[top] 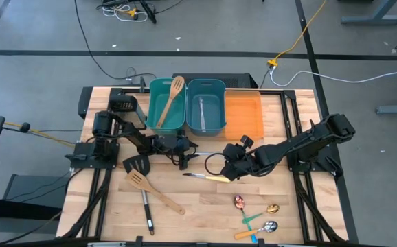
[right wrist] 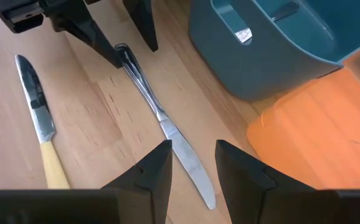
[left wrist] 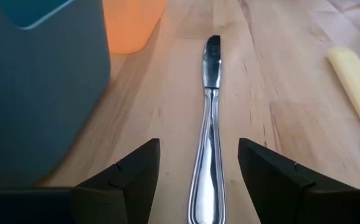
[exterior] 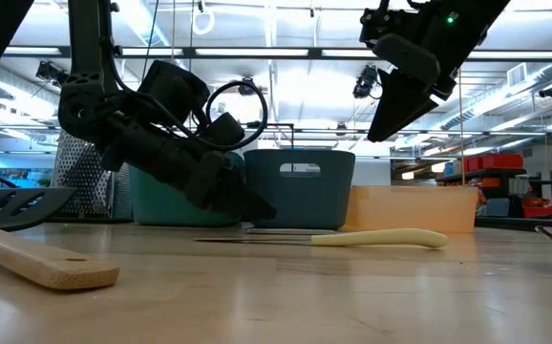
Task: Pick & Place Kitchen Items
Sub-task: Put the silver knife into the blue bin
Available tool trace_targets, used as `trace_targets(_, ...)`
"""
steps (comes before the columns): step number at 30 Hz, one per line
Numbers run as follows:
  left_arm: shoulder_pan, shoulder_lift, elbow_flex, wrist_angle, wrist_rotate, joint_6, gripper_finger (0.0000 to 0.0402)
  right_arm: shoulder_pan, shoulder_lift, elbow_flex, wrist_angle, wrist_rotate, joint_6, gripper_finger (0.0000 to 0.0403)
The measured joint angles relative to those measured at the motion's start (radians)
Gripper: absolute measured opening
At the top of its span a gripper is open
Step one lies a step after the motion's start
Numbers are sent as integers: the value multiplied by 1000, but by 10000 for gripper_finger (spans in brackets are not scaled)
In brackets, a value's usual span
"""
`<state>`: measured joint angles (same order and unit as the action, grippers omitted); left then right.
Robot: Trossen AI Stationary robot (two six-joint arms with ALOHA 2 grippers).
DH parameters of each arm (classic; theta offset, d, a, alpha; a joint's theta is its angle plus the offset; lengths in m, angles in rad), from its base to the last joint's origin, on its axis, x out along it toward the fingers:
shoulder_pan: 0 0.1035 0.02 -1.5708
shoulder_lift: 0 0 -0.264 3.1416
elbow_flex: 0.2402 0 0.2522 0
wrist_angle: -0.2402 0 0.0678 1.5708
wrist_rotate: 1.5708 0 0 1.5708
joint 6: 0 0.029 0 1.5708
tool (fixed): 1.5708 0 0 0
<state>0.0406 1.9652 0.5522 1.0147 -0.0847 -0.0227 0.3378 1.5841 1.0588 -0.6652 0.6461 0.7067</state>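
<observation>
A silver table knife [left wrist: 210, 118] lies flat on the wood in front of the bins. My left gripper [left wrist: 198, 180] is open and down at the table. Its fingers [right wrist: 105, 43] stand on either side of the knife's handle end [right wrist: 125, 56] with a gap on each side. My right gripper [right wrist: 194, 171] is open too. It hangs above the knife's blade [right wrist: 189, 165], well off the table in the low view [exterior: 391, 110]. A yellow-handled knife [top: 209, 178] lies just nearer on the table.
Along the far side stand a teal bin [top: 159, 96] holding a wooden spatula [top: 171, 101], a blue bin [top: 216, 103] with a knife inside, and an orange bin [top: 244, 116]. A black turner [top: 142, 185], a wooden spatula [top: 154, 191] and three spoons [top: 257, 214] lie near the near edge. The black mesh box [top: 123, 104] is far left.
</observation>
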Motion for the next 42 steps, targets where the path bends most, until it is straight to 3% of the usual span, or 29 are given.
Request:
trace_targets(24, -6, 120, 60, 32, -5, -19, 222, 17, 0, 0, 37, -9, -14, 132)
trace_targets(38, -6, 212, 66, 138, 7, -53, 222, 17, 0, 0, 37, -16, -12, 132)
trace_targets(42, -7, 212, 66, 135, 7, -55, 207, 17, 0, 0, 36, -24, -13, 132)
